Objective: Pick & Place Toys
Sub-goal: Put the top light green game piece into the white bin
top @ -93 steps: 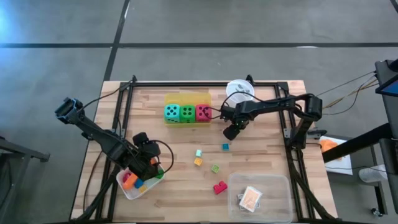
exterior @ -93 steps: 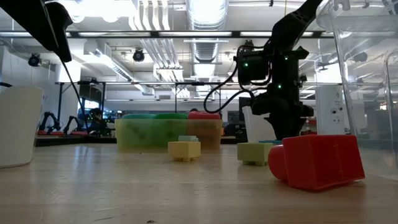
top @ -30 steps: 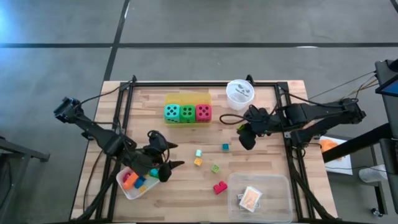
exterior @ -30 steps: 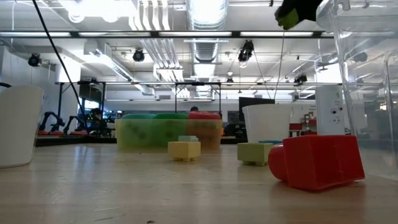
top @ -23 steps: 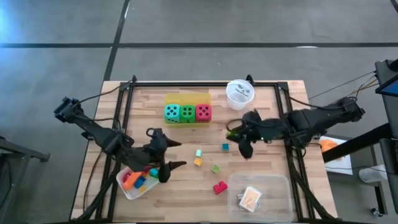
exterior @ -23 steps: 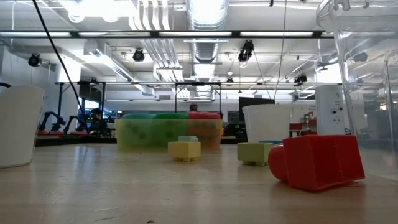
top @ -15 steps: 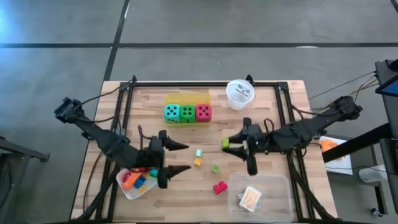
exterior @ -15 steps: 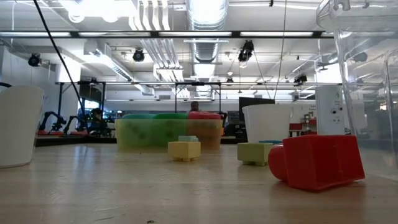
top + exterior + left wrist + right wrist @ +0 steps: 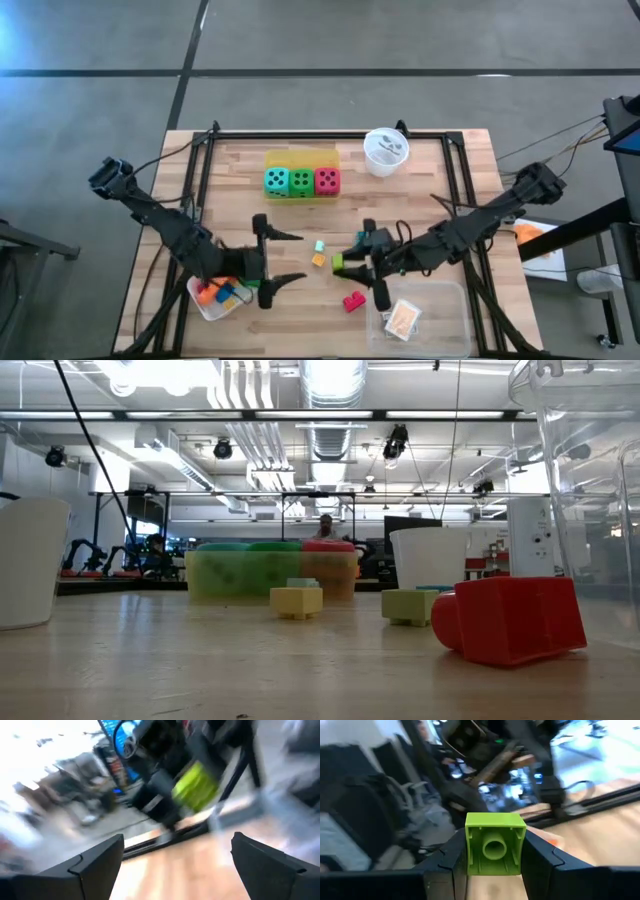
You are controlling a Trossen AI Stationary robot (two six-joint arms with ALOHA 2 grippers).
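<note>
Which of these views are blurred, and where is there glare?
Left wrist view: heavily smeared by motion, only the left pincer with its open fingers reads clearly. Right wrist view: the green block gripped in the right pincer is sharp, the background soft. Low view: ceiling lights glare at the top; the red block up close is crisp. High view: evenly lit.
</note>
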